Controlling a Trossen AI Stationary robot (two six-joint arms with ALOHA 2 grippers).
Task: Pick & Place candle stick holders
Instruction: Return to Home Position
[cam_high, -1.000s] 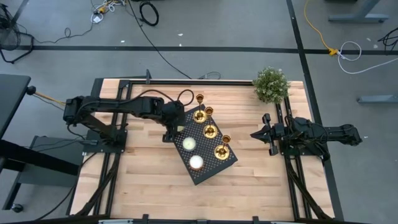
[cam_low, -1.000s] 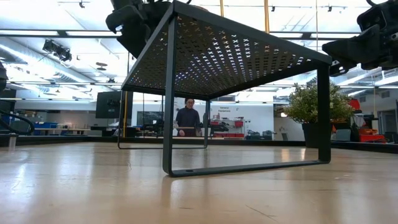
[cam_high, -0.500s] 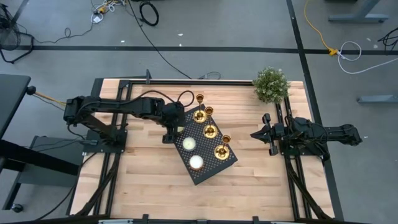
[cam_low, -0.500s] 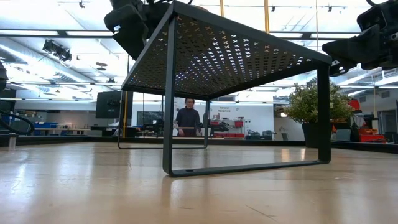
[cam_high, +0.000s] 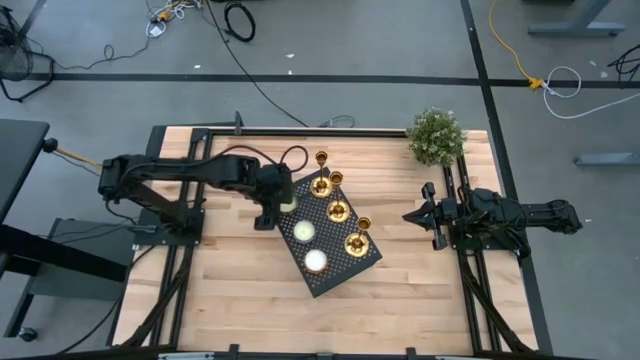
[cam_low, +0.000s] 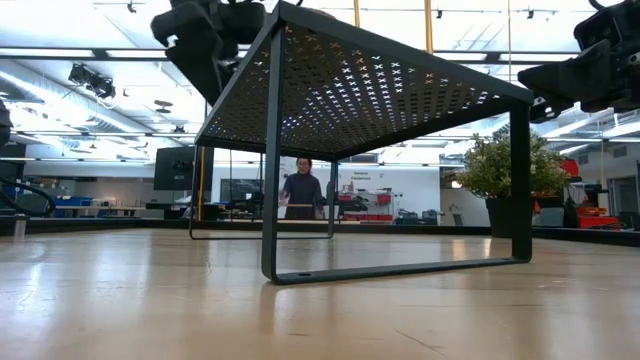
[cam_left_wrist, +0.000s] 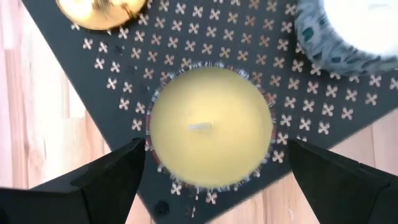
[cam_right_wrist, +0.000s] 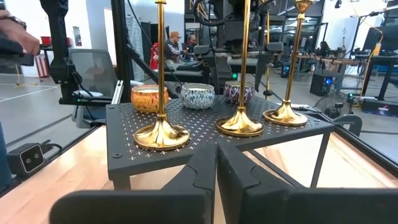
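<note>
Wooden table, and a black perforated shelf at frame centre. 3 candle stick holders stand in a row on it: shiny gold, flared bases, thin stems. Left gripper hovers spread wide over a yellow candle, holding nothing. Right gripper, centre right, is closed and empty.
</note>
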